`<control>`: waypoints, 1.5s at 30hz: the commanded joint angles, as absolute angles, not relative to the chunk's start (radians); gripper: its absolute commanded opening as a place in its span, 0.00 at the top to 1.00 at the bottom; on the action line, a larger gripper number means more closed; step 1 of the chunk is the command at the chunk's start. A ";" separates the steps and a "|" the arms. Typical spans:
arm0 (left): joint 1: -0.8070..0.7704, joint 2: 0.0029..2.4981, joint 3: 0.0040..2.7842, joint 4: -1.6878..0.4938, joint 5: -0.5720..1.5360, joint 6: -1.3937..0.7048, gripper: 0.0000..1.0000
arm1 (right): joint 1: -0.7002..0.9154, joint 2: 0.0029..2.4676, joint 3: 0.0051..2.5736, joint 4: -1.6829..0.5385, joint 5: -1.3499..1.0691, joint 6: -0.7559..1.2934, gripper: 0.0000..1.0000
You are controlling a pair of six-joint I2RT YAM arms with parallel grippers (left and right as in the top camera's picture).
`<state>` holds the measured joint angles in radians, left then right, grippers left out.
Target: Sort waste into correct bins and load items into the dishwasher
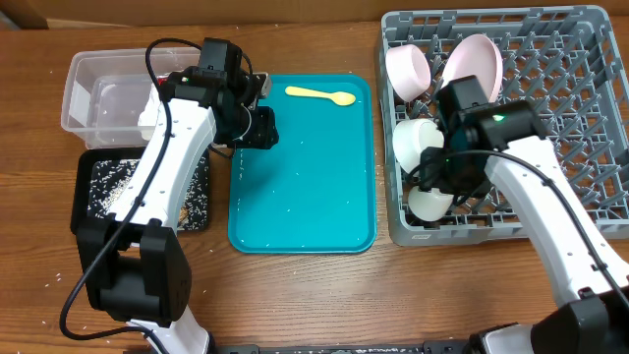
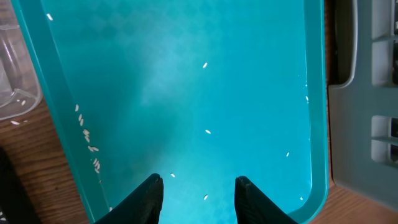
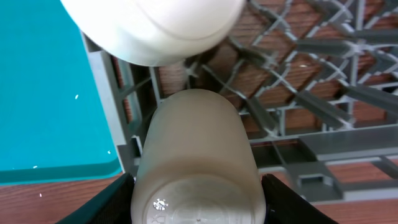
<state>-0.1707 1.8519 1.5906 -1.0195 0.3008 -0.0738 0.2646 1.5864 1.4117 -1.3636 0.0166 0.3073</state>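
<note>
Yellow spoon (image 1: 320, 94) lies crosswise on teal tray (image 1: 295, 197), bowl end rightward.

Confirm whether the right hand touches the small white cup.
Touching. Right wrist view: the small white cup pressed between the right hand's fingers, no gap either side.

The flat teal plastic tray (image 2: 186, 74) under me is smooth with a soft sheen, and my left fingers (image 2: 146, 199) are matt black plastic. The brown wooden table (image 1: 314, 295) shows a fine grain. The large grey plastic dish rack (image 3: 348, 144) looks matt and moulded. The small white cup (image 3: 196, 143) is smooth with a dull finish. The clear plastic rectangular tub (image 1: 71, 98) is glossy, and the pale yellow plastic spoon (image 1: 321, 94) is smooth.
</note>
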 commanded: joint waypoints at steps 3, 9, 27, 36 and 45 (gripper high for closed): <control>-0.176 1.851 1.606 -1.017 0.277 -0.086 0.58 | 0.280 1.584 1.411 -1.352 0.021 0.334 0.39; -0.177 1.851 1.606 -1.016 0.277 -0.086 0.49 | 0.279 1.584 1.417 -1.353 0.021 0.339 0.28; -0.177 1.851 1.606 -1.008 0.251 -0.078 0.30 | 0.326 1.584 1.704 -1.401 -0.090 0.308 0.22; -0.175 1.851 1.649 -0.991 0.252 -0.029 0.28 | 0.455 1.596 1.704 -1.148 -0.133 0.405 0.20; -0.182 1.851 1.774 -1.042 0.252 0.023 0.25 | 0.478 1.746 1.704 -0.921 -0.141 0.447 0.19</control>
